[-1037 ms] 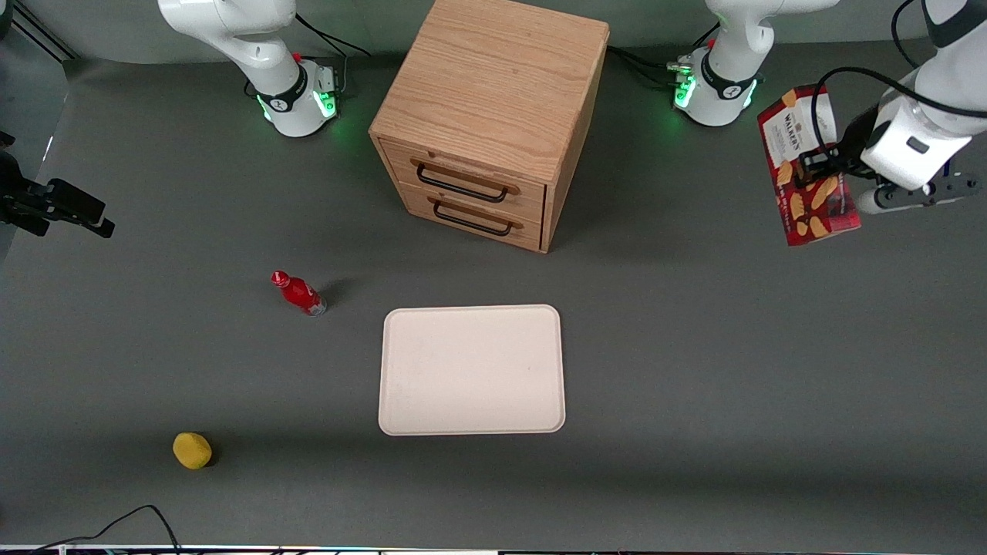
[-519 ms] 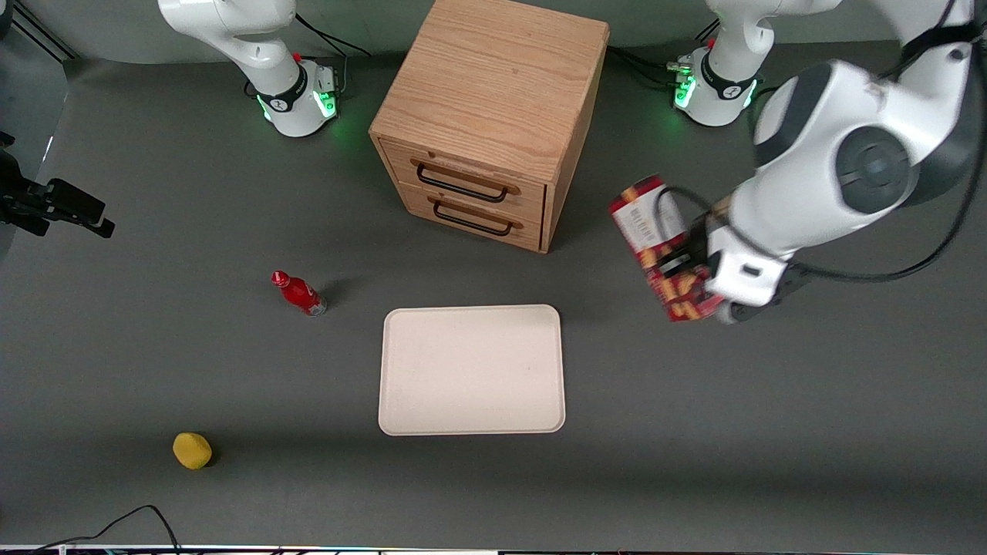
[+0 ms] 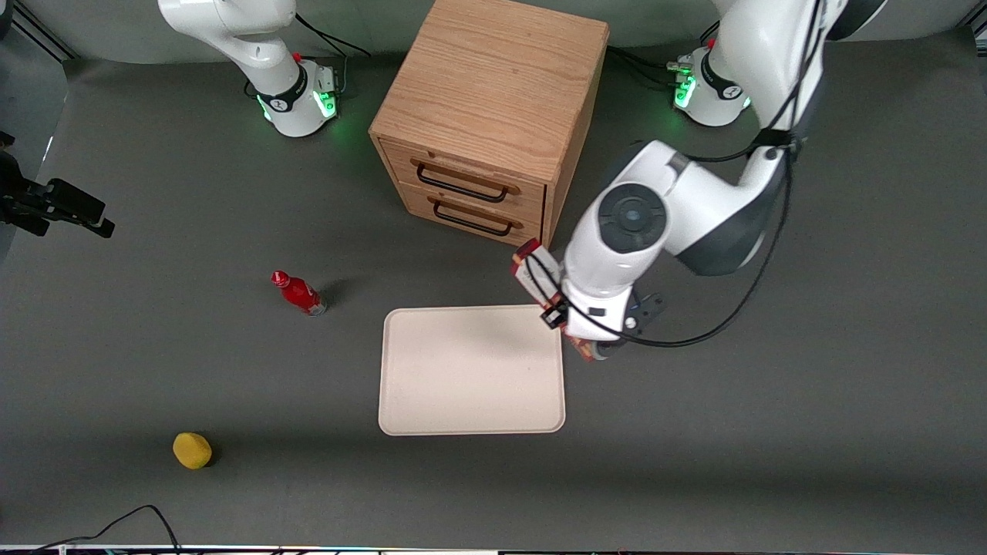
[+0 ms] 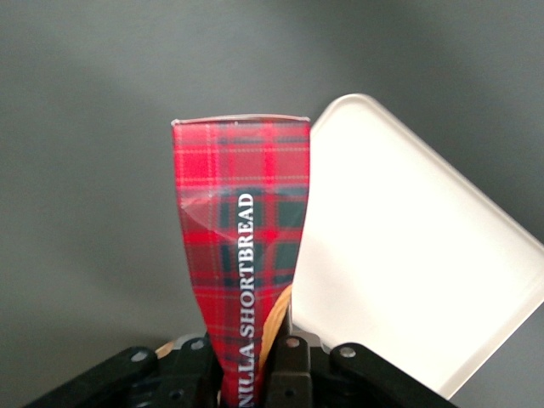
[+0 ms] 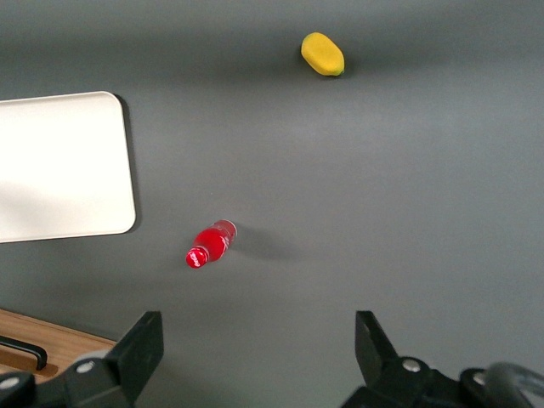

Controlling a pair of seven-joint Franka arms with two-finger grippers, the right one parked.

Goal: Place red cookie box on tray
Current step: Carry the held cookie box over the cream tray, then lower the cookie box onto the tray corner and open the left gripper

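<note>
A: Where was the slim dark-red tartan cardboard cookie box (image 4: 242, 255)?

B: Off the grey surface (image 3: 771, 432), pinched in the working arm's hand (image 4: 246, 361). Black fingers (image 4: 293, 357) were closed against its two broad faces near the middle of its length. It hung at the corner of the flat cream-beige rectangular tray (image 3: 470, 370) that sits nearest the wooden two-drawer cabinet (image 3: 493, 116) on the working arm's end.

A: Over the tray or beside it?

B: Mostly beside it. In the wrist view the box sat along the tray's edge, overlapping it only slightly. In the front view the arm hid most of the box, only parts of its two ends showed, one toward the cabinet.

A: So the step in hand was?

B: Carrying it over. To do it well, I'd judge the hand should go further in, away from the cabinet, until the whole box was above the bare middle. Then lower and let go low, broad face or long edge down, so it didn't tip over the rim.

A: Risks?

B: Grip was near the middle, so either end could swing or catch the low rim. Small red bottle (image 3: 299, 294) and yellow rounded object (image 3: 192, 450) were well apart from the tray, no obstacle.
</note>
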